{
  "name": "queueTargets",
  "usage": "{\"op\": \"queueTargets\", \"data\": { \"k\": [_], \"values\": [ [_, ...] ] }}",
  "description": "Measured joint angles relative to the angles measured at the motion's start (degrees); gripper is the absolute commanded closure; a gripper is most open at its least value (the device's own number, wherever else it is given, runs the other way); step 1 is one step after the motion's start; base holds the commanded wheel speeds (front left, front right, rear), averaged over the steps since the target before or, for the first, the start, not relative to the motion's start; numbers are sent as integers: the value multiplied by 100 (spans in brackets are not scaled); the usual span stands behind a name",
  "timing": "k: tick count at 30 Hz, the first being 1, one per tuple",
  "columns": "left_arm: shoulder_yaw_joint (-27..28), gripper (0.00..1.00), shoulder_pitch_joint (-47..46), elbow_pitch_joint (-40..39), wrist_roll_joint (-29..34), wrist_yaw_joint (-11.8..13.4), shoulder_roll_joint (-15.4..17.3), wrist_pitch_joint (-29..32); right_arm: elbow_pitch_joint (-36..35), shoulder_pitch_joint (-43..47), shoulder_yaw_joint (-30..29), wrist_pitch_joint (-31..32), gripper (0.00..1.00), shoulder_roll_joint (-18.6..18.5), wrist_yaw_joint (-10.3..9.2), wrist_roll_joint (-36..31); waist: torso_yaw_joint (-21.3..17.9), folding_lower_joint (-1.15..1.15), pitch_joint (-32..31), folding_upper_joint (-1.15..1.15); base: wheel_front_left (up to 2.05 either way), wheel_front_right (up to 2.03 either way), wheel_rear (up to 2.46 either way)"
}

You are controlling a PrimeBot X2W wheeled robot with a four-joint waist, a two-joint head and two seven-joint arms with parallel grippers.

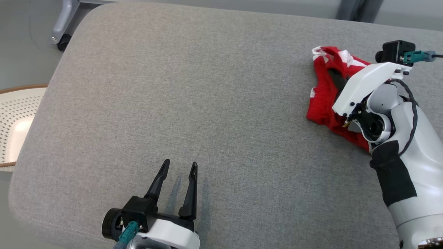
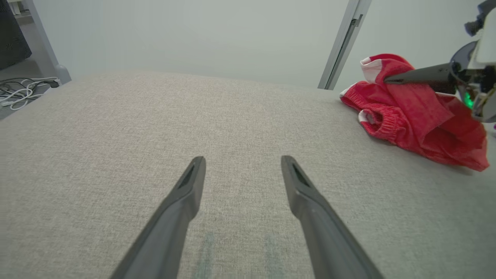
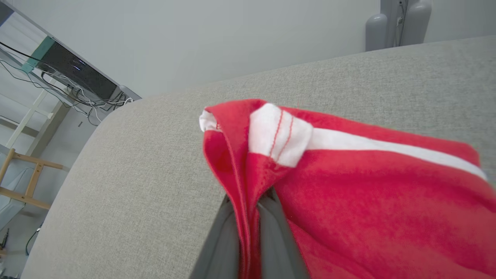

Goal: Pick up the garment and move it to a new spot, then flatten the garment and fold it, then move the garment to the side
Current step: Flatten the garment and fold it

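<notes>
The garment (image 1: 325, 93) is red with white trim, bunched up at the right side of the grey cushion (image 1: 193, 103). In the left wrist view the garment (image 2: 418, 120) lies at the right, partly lifted at its top fold. My right gripper (image 3: 250, 203) is shut on a pinched fold of the garment (image 3: 348, 186), cloth squeezed between its two dark fingers. From the head view, the right gripper (image 1: 335, 76) reaches into the cloth from the right. My left gripper (image 1: 180, 167) stands open near the front edge, well apart from the garment, and the left gripper (image 2: 242, 162) holds nothing.
A perforated white basket (image 1: 15, 121) with a brown rim stands off the cushion's left edge. A caster and metal leg (image 1: 62, 27) show at the back left, a post (image 2: 343, 42) behind the cushion. Cables and a shelf (image 3: 73, 77) stand beyond the far corner.
</notes>
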Motion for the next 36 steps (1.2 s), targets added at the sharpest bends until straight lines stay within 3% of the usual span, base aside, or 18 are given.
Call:
{"op": "queueTargets", "data": {
  "k": [1,2,3,4,5,9,14,18,22,31,32,33,34,35,36],
  "values": [
    [3,0,5,18,5,-13,-12,0,104,-50,-97,-102,100,41,0,-118,30,0,3,0,0,0,0],
    [8,0,12,36,8,-18,-23,0,194,-89,-174,-181,86,65,0,-210,52,0,4,0,0,0,0],
    [14,0,15,49,10,-31,-35,0,278,-120,-231,-223,60,76,0,-242,63,0,1,0,0,0,0],
    [31,0,20,54,19,-42,-45,0,324,-139,-255,-288,15,86,0,-281,62,0,-3,0,0,0,0],
    [52,0,31,58,25,-42,-52,0,333,-149,-229,-349,0,94,0,-343,49,0,-11,0,0,0,0],
    [170,0,157,97,37,-49,-52,0,108,-100,110,-516,0,124,0,-335,-80,0,-79,0,0,0,0],
    [428,0,436,80,36,-32,34,0,-814,437,603,-877,0,132,0,7,-380,0,-288,0,0,0,0],
    [669,0,726,-30,30,9,107,0,-1744,1068,824,-1259,0,-227,0,-31,-696,0,-501,0,0,0,0],
    [914,0,1000,-202,22,9,110,0,-2691,1939,760,-1801,0,-687,0,-379,-1142,0,-751,0,0,0,0],
    [1172,0,1238,-405,212,-151,3,0,-3374,3223,354,-2599,0,-846,0,-738,-1693,0,-1105,0,0,0,0],
    [1215,0,1246,-411,229,-187,-13,0,-3357,3299,327,-2624,16,-845,0,-778,-1725,0,-1120,0,0,0,0],
    [1241,0,1260,-419,256,-202,-27,0,-3329,3344,331,-2629,16,-844,0,-782,-1745,0,-1121,0,0,0,0],
    [1255,0,1266,-431,281,-233,-48,0,-3292,3356,355,-2671,91,-853,0,-855,-1752,0,-1102,0,0,0,0],
    [1263,0,1263,-443,312,-250,-66,0,-3241,3340,356,-2679,100,-859,0,-907,-1750,0,-1070,0,0,0,0],
    [1266,0,1254,-449,342,-282,-83,0,-3184,3299,376,-2675,100,-850,0,-881,-1741,0,-1028,0,0,0,0]
  ]
}}
